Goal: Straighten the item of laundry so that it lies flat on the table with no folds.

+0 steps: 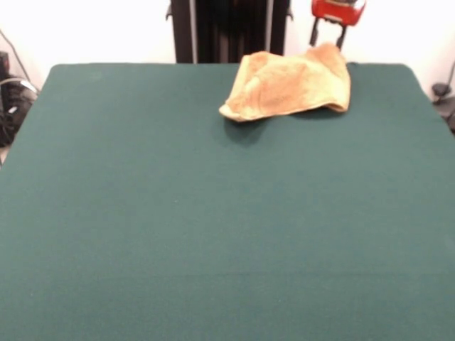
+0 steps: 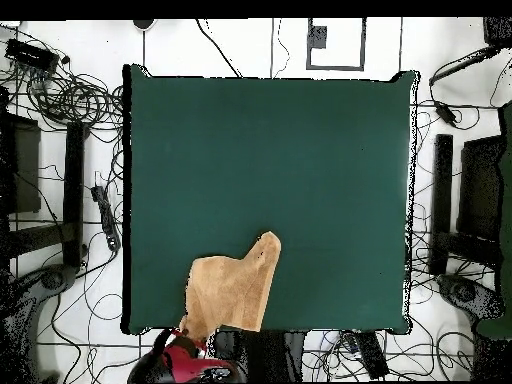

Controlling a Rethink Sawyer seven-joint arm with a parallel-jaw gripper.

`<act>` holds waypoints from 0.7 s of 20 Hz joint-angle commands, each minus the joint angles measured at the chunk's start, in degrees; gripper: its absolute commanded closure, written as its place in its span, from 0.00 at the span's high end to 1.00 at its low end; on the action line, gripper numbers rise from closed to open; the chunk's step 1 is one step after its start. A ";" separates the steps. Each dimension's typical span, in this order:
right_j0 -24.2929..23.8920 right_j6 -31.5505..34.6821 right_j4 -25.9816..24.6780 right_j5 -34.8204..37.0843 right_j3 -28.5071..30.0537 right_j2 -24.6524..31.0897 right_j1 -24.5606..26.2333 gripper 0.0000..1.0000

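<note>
The yellow-orange towel (image 1: pixel 288 85) lies crumpled at the far right part of the green table (image 1: pixel 178 213), folded over itself. Its far right corner is pulled up towards my gripper (image 1: pixel 328 44), whose red body shows at the picture's top edge. The two dark fingers (image 1: pixel 342 37) stand at either side of that raised corner and are open. In the overhead view the towel (image 2: pixel 232 292) lies at the table's (image 2: pixel 300 160) bottom edge, left of the middle. There the gripper (image 2: pixel 187 336) is at the towel's lower left corner, just off the table's edge.
The robot's black pedestal (image 1: pixel 227 28) stands behind the table's far edge, left of the towel. Cables and stands (image 2: pixel 60 100) lie on the floor all round the table. The towel sits close to the table's far edge.
</note>
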 commanded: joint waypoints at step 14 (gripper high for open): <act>-4.27 11.82 4.90 9.69 -10.03 5.13 -14.22 1.00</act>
